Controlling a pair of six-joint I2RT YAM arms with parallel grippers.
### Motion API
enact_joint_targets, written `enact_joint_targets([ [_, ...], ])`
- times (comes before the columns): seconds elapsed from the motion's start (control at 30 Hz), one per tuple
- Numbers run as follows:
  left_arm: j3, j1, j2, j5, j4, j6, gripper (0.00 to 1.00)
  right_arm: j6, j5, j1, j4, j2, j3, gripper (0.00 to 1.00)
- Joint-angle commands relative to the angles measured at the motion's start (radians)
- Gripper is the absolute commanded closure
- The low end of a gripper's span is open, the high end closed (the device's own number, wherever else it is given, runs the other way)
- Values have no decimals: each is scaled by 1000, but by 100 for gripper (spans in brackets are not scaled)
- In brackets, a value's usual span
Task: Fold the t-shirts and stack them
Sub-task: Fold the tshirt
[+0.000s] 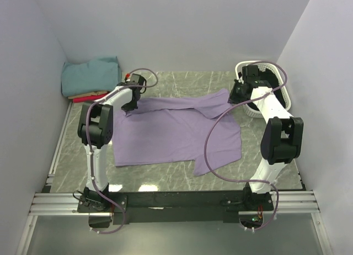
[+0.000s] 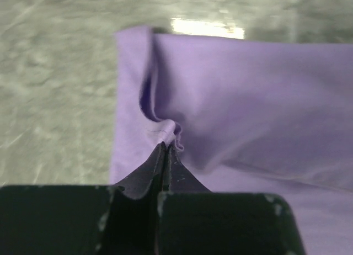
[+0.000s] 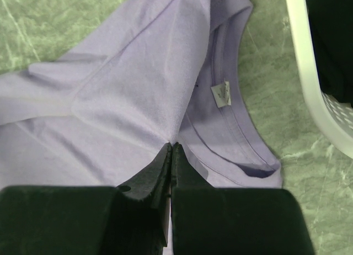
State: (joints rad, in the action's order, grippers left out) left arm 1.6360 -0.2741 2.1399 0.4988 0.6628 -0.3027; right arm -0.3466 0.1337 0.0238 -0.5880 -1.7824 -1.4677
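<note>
The lavender t-shirt (image 1: 176,134) lies spread across the middle of the marble table (image 1: 74,142), its near hem toward the arm bases. At its far-left edge the left gripper (image 2: 167,147) has its fingers pressed together on a puckered fold of the purple cloth. At the far right, beside the collar with its white label (image 3: 222,94), the right gripper (image 3: 172,147) likewise pinches the cloth tight. Farther back, a folded teal t-shirt (image 1: 91,75) tops a pile (image 1: 88,95) in the left corner, whose tan and red layers barely show; a white basket (image 3: 317,89) stands in the right corner
</note>
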Motion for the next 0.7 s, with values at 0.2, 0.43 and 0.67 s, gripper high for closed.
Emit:
enact_joint_targets([
  [0.2,-36,61,-137,172,11,-118,93,5,-100,22,-4,21,14,100],
  [0.43,-18,102,-98,161,47,-144,81,-11,-196,34,-22,9,33,100],
  [0.67,-36,107,-115,159,40,-159,47,-26,-275,39,-16,14,40,100],
])
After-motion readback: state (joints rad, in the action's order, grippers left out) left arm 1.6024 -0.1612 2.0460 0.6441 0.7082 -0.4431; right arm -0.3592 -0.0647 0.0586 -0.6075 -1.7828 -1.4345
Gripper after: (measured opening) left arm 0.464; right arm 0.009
